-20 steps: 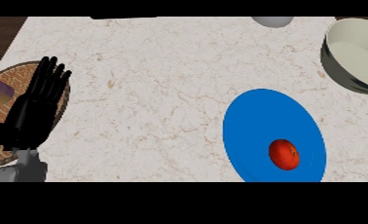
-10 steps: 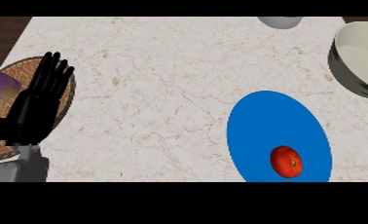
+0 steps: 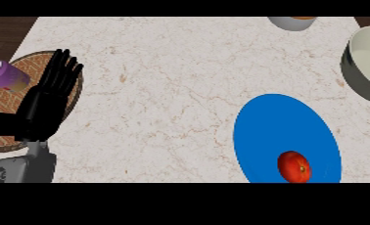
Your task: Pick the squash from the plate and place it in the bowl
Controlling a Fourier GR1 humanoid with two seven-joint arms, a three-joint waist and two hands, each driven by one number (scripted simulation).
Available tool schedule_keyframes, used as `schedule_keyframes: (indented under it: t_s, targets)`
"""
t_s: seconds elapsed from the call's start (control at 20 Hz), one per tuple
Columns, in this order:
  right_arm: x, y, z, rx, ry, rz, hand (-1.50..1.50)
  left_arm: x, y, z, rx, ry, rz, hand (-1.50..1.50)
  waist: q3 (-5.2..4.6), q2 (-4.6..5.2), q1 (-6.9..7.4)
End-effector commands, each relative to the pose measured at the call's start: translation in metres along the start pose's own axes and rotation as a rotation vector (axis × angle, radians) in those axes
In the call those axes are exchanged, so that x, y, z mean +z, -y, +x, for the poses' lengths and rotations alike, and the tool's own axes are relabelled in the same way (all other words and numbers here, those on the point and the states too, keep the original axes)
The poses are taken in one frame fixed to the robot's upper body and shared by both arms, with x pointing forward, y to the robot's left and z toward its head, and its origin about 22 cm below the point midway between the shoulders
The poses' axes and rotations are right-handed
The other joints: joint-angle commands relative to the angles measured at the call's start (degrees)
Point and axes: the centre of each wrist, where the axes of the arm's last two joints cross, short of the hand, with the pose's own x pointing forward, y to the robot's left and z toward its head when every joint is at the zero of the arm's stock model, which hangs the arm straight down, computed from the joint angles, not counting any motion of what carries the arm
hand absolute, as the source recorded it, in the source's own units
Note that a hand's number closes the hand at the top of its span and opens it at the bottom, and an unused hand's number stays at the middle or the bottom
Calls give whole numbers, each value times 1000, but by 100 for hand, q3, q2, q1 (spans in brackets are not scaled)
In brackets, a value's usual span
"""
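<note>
Kitchen. Evidence: pale marbled counter point(image 3: 180, 82); blue plate point(image 3: 274, 121) near its front right corner; pale bowl point(image 3: 359, 62) at right edge; grey dish point(image 3: 292, 22) at far edge; woven mat point(image 3: 36, 58) at left edge.

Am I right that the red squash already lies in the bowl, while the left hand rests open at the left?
Not quite: the head view shows the squash on the blue plate, not in the bowl. The left hand is indeed open there.

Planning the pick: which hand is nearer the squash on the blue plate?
Cannot tell. The left hand rests open at far left, across the counter from the squash; the right hand is out of view.
</note>
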Motion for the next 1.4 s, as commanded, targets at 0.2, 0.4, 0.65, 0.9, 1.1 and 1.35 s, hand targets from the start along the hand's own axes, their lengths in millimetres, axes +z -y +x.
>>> schedule_keyframes:
  t_s: [0.2, 0.4, 0.65, 0.9, 1.1, 1.35]
  targets:
    - [-44, -24, -21, -107, -49, -34, 150, -8, 13, 4, 2, 10, -22, 0, 9, 47, 144]
    - [-86, -46, 3, -82, -44, -25, 150, -26, 5, -5, 6, 1, -41, 0, 5, 93, 192]
    - [-82, -76, -15, -51, -83, 38, 150, -20, 17, 5, -7, 17, -46, 0, 22, 114, 317]
    - [-81, -103, -22, -68, -250, 137, 150, -11, 26, 2, 18, 28, -109, 0, 31, 163, 506]
    - [-81, -118, -23, -142, -228, 303, -150, -17, 29, 1, 25, 22, -94, 0, 38, 196, 468]
    - [-84, -127, -22, -325, -76, 233, -150, -20, 27, 3, 21, 21, -64, 0, 43, 166, 316]
